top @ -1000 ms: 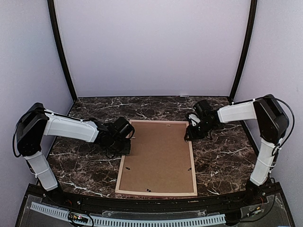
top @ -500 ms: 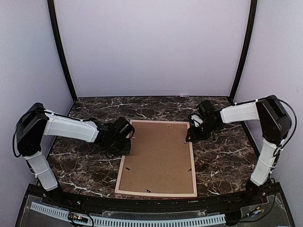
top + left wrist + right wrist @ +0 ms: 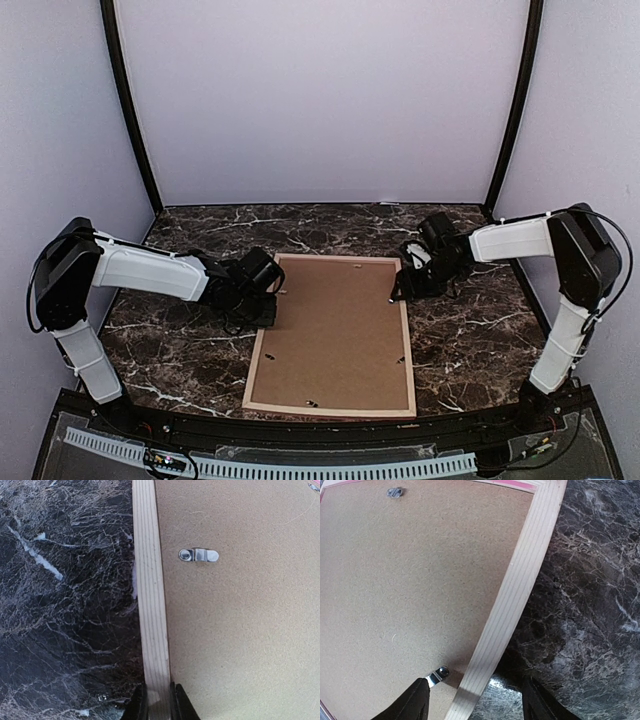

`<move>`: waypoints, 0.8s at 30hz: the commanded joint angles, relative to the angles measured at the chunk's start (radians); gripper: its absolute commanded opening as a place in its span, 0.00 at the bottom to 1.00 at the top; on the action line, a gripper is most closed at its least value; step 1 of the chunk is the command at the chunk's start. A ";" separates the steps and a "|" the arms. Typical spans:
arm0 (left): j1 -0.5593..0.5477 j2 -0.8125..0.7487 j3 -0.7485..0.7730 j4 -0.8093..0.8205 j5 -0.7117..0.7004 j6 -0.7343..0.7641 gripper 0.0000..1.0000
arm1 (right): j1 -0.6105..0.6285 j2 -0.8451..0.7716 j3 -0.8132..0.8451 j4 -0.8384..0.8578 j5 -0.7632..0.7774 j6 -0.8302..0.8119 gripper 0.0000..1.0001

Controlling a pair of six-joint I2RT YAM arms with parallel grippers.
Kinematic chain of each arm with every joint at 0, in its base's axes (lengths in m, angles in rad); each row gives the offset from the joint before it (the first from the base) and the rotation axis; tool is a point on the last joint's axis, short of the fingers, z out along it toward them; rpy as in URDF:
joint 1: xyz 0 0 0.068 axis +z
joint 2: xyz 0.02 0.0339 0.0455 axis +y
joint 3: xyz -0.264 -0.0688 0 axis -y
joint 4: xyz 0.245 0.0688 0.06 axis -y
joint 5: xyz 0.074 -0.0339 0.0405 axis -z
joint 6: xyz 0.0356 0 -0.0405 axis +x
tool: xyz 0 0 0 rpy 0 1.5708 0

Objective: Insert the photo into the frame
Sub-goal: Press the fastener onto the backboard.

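Moulding looks thin, stiff and light, so my left gripper clamps the frame by its rail toward the left edge of the bench, while my right gripper sits astride the opposite rail, jaws apart.

Photo: hidden in every view; whether it lies beneath the hardboard backing panel cannot be told.
Frame: its front is turned down on the counter, unseen; both wrist views cut its rails at their edges.
Left hand: only two fingertips show, pinching the frame's rail at the bottom edge of the left wrist view; the black wrist covers it from above.
Right hand: finger bases are cut off at the bottom edge; whether one finger touches the clip beside it cannot be told.
Small clips: mere specks from above, their turn unreadable.
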 commanded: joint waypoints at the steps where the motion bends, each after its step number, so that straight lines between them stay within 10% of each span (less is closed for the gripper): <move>1: -0.013 -0.003 0.018 -0.026 0.009 0.010 0.03 | 0.008 -0.021 -0.006 0.020 -0.014 0.028 0.65; 24: -0.014 0.002 0.020 -0.027 0.011 0.012 0.03 | 0.077 0.060 0.044 0.017 0.067 0.085 0.65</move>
